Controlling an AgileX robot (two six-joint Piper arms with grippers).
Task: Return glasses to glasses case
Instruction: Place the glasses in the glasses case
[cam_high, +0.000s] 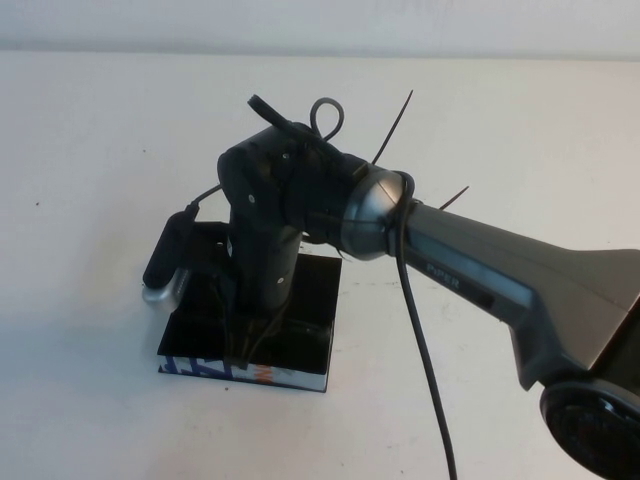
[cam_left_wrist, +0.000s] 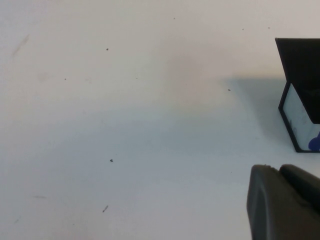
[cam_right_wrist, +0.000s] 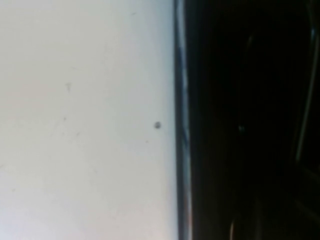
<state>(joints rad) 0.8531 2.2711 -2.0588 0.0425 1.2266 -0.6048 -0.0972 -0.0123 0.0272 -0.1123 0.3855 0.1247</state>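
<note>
Right gripper (cam_high: 240, 345) hangs over the open glasses case (cam_high: 300, 340) near table centre; its fingers unreadable, as with the left gripper (cam_left_wrist: 285, 202). Glasses unseen; light, fragile, best pinched at the bridge

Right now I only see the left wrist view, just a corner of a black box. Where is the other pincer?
Observer: In the high view the right pincer points down into the glasses case.
Operator: Is the box open?
Observer: It looks open. The high view shows its shiny black inside, with the printed side facing the robot.
Operator: Are the glasses inside?
Observer: Thin dark lines under that pincer may be the glasses, but I cannot tell for sure.
Operator: And my pincer?
Observer: Your left pincer is over bare table, apart from the case. The right wrist view shows none of it, only the case's rim and dark inside.
</note>
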